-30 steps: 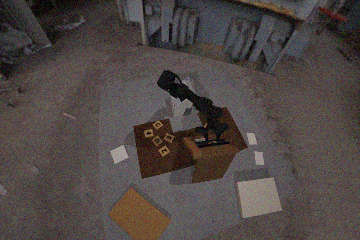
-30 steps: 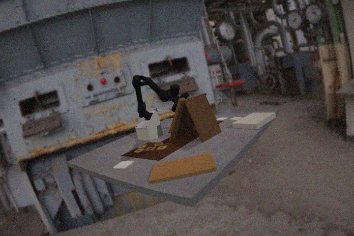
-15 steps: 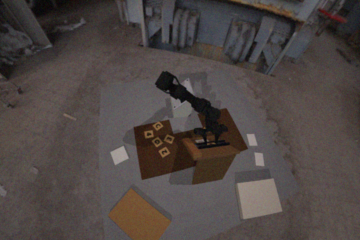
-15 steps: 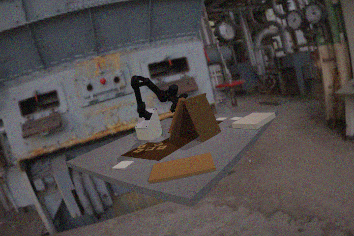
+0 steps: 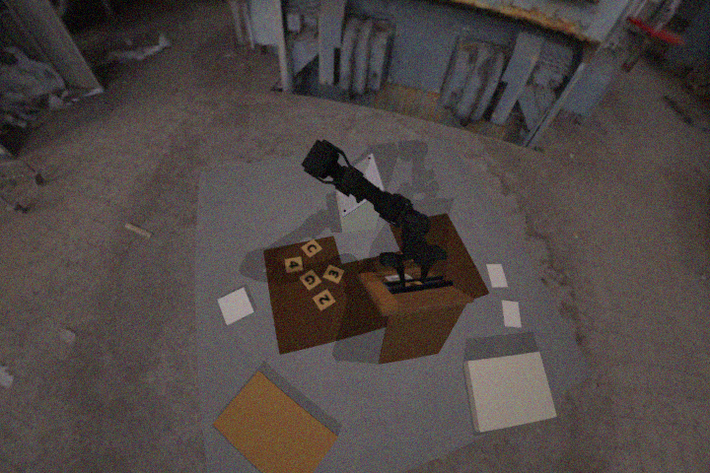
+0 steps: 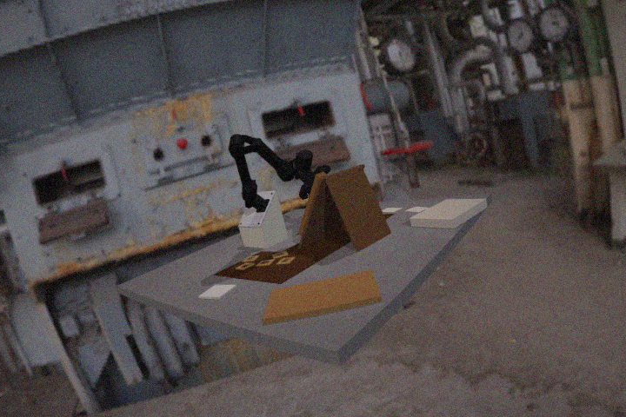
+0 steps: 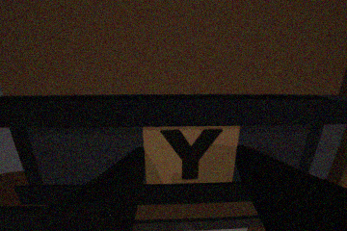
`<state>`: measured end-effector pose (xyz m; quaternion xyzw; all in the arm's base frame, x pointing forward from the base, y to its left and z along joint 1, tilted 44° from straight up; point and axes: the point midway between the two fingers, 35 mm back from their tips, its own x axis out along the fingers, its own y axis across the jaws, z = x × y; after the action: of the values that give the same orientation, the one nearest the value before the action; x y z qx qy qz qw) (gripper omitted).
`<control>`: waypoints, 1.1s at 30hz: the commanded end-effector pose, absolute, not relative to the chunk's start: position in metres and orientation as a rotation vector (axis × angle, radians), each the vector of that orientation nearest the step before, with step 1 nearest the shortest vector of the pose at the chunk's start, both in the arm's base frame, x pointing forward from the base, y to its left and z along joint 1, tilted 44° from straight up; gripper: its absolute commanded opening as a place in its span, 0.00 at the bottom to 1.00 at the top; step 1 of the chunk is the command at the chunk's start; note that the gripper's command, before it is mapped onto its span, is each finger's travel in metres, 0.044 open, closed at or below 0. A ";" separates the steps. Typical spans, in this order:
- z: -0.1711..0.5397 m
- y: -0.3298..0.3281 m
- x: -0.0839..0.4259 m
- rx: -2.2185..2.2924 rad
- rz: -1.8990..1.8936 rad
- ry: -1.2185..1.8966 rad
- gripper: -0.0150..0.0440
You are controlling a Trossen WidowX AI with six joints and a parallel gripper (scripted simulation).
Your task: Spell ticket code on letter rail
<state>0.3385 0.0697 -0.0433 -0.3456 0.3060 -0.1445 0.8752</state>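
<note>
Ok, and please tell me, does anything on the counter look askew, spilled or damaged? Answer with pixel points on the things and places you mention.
Nothing looks spilled or damaged. Only the loose letter tiles (image 5: 310, 279) (image 6: 267, 262) lie turned at different angles on the brown mat (image 5: 300, 334) (image 6: 274, 276); this looks untidy, but probably they just wait for use.

Dim light falls on a rough brown floor (image 5: 115, 334) (image 6: 545, 314). Beyond the desk's (image 5: 378, 401) (image 6: 176, 294) far edge stands a rusty blue-grey wall (image 6: 215, 108); past its right corner hang gauges (image 6: 554, 23), probably above blurred pipes (image 6: 476, 56).
</note>
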 end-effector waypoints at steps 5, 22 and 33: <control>-0.036 0.067 0.340 -0.718 -0.298 0.630 0.25; -0.029 0.060 0.340 -0.718 -0.298 0.630 0.25; -0.024 0.055 0.339 -0.719 -0.298 0.630 0.25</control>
<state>0.3377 0.0551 -0.0294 -0.3460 0.3065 -0.1445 0.8749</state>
